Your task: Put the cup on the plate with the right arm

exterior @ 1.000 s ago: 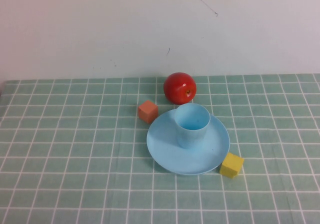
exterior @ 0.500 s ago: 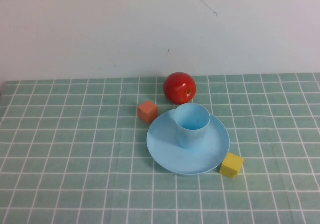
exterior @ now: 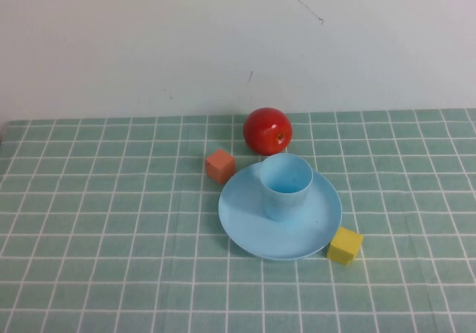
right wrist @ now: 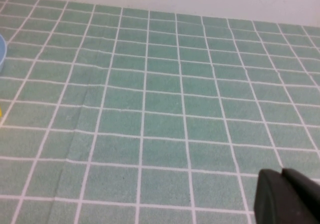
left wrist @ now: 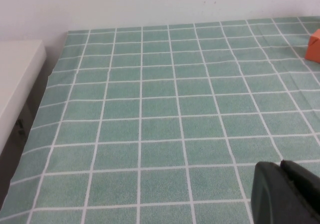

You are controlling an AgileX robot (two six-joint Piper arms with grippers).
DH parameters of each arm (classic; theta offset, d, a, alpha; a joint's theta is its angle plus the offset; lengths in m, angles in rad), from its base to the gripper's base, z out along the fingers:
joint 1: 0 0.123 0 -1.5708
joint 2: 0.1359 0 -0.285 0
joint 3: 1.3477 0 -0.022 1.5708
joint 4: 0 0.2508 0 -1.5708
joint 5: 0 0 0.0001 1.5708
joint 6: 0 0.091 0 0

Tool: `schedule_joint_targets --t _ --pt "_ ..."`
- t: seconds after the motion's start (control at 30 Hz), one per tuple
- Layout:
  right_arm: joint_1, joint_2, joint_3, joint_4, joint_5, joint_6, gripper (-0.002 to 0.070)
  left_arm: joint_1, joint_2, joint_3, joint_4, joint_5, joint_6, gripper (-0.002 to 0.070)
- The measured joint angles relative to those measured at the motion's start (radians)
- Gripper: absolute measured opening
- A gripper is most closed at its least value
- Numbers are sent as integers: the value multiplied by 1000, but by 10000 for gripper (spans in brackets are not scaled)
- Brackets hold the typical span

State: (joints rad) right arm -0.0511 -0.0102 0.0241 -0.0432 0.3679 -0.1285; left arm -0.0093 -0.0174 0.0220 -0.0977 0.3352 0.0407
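In the high view the cup (exterior: 285,186) stood upright on the plate (exterior: 245,225), a little above the plate's middle and just right of frame centre, so the placing looked done; no arm reached into that view, and what remained, if anything, seemed only parking.

Going left to right across that view: the orange cube (exterior: 220,165) sat near the plate's upper-left rim, the red apple (exterior: 268,131) above the cup and near the plate's far rim, and the yellow cube (exterior: 345,244) close against the plate's lower-right rim; whether it touched was hard to tell.

The left pincer (left wrist: 286,193) showed only as a dark tip in the lower right of its wrist view, over bare checked bench (left wrist: 160,114); its fingers lay together, holding nothing. The right pincer (right wrist: 287,197) was likewise cut off at lower right, closed and empty. There the plate was only a sliver at the left edge.
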Motion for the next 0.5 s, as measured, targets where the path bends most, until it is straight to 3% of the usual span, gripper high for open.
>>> schedule_joint_targets --t 0.5 --pt "0 0 0 0 0 7 -3 0 0 0 0 0 0 -3"
